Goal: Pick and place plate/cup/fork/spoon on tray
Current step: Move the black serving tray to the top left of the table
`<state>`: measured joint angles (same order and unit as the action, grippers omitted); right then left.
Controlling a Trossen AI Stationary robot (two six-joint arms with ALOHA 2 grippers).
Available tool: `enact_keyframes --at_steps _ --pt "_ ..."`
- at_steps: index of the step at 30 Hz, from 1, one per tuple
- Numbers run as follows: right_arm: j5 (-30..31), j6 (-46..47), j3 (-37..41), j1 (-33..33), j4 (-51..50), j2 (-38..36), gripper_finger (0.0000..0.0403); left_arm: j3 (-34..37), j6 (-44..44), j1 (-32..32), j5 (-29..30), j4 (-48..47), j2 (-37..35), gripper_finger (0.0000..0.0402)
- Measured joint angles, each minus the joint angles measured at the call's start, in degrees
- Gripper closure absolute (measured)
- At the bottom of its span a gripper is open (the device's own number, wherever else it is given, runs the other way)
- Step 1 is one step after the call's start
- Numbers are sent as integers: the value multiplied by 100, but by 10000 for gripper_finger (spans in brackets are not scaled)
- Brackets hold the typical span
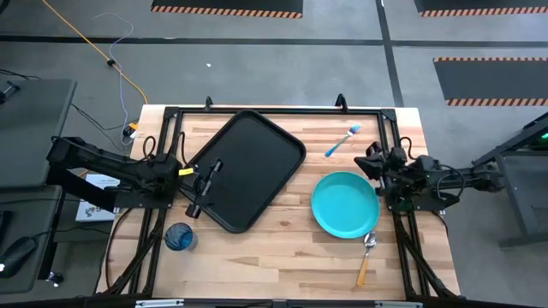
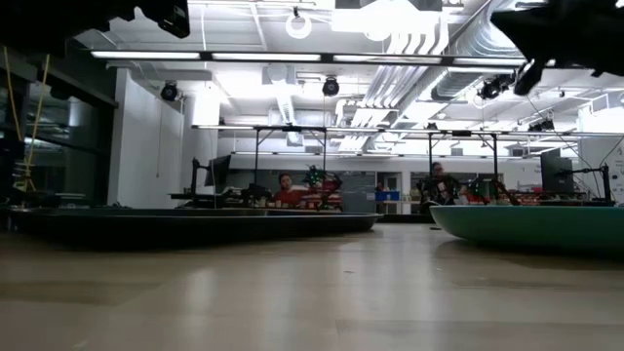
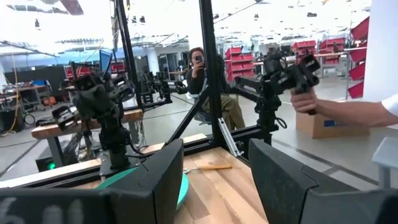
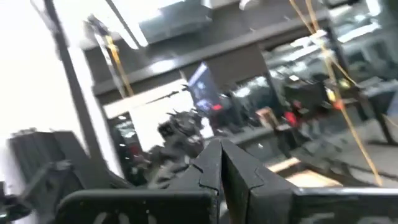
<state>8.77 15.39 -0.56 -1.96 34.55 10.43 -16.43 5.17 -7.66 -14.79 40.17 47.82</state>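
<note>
The black tray (image 1: pixel 248 171) lies askew on the table's left half. The turquoise plate (image 1: pixel 344 204) rests flat right of centre, and its rim also shows in the low view (image 2: pixel 531 224). The light-blue fork (image 1: pixel 342 142) lies behind the plate; the spoon (image 1: pixel 366 255) lies near the front edge. The dark-blue cup (image 1: pixel 180 237) stands upright at the front left. My left gripper (image 1: pixel 208 185) hovers open above the tray's left edge, with nothing between its fingers (image 3: pixel 214 155). My right gripper (image 1: pixel 370 161) is shut and raised at the table's right edge, beside the plate (image 4: pixel 221 163).
A black frame with upright posts (image 1: pixel 175 115) runs round the table. Bare wood (image 1: pixel 274 257) lies between the cup and the spoon. People show in the room beyond, one seated (image 3: pixel 202 68), and a hand holds a device (image 3: pixel 305 99).
</note>
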Motion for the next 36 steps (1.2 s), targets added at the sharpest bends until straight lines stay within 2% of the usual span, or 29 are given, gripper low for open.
enact_keyframes --at_steps 3,7,10,13,17,23,26,30,36 --pt "-204 -157 0 -2 1156 1083 403 0 0 0 2 -1 1 229" --pt "-119 -231 -206 0 2181 2834 403 0 1 0 2 -1 -1 229" --pt "199 -150 -700 4 2439 4147 403 0 2 0 16 -1 1 229" --pt "791 -101 -1378 9 2338 5393 403 0 1 0 109 0 -1 229" --pt "1840 113 -2512 140 1372 6702 403 0 0 0 276 -4 -1 229" --pt "1652 1004 -4271 732 -1873 8035 403 0 0 2 339 -1 -1 229" --pt "1658 1170 -4872 935 -3022 8596 403 0 0 2 339 -3 -1 229" --pt "1719 1178 -5343 1120 -3553 9187 403 0 0 2 343 -2 -1 229" --pt "1719 1198 -5584 1380 -3721 9723 403 0 -2 2 345 -4 -1 229"
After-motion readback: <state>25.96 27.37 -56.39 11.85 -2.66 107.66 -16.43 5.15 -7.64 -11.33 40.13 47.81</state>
